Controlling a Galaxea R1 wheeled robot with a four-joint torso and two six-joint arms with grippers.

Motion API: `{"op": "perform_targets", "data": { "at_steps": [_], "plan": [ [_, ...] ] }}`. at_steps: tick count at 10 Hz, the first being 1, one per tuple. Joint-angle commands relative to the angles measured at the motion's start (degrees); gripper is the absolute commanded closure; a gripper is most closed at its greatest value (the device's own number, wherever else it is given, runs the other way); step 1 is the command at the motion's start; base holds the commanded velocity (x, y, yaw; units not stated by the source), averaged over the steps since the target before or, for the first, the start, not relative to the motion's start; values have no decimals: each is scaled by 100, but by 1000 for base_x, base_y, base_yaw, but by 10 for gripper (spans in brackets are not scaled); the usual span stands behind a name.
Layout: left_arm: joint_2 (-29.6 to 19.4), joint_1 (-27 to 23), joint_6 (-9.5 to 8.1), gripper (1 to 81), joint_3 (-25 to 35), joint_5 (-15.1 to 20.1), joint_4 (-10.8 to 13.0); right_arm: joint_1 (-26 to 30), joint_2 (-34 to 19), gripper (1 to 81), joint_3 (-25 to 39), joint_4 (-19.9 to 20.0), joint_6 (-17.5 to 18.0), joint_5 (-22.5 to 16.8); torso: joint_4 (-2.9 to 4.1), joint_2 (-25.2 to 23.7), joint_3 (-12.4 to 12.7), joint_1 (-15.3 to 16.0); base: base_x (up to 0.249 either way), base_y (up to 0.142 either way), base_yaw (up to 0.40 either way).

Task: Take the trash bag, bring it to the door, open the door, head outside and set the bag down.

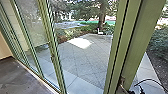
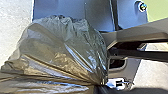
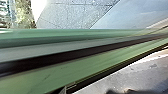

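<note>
One trash bag is hanging from the left claw, close to the robot's own blue-gray base. The left claw is squeezing the bag at its top. The bag is looking dark, thin and shiny, and a bit see-through, with brown and gray showing. Long folds are running together to the one tight, pinched spot, and the wide part is puffing out round and crinkly.

One right claw is sitting low down, near the green door frame and one small tan metal piece on it. I cannot tell if the right claw is open or closed. One thin black cord is bending in a curve beside it.

The thick green door frame is standing tall on the right side. On the left side, glass panels are standing in thinner green frames, and a dark indoor floor is lying along their bottom edge.

Farther out, gray paving with crossing lines is spreading over the ground. One bright patch of sun is shining near its far left edge. One small white thing is resting by the far edge. One tree trunk is standing just past there, and green bushes are growing beside the paving's right edge.
</note>
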Motion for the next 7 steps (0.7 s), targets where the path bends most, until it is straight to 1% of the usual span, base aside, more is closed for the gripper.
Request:
{"op": "perform_targets", "data": {
  "at_steps": [1, 3, 7],
  "plan": [
    [-13, -78, -25, 811, 39, 351, -15, 853, 388, 10, -674, 405, 349, -1453, 0, 0, 0, 0, 0, 0, 0],
    [-30, -16, -25, 811, 39, 351, -15, 1108, 441, 10, -850, 485, 348, -1471, 0, 0, 0, -2, 0, 0, 0],
    [-57, 10, -33, 811, 39, 351, -24, 1398, 529, 10, -1061, 442, 322, -1523, -2, -2, 0, -7, 0, 0, 0]
  ]
}}
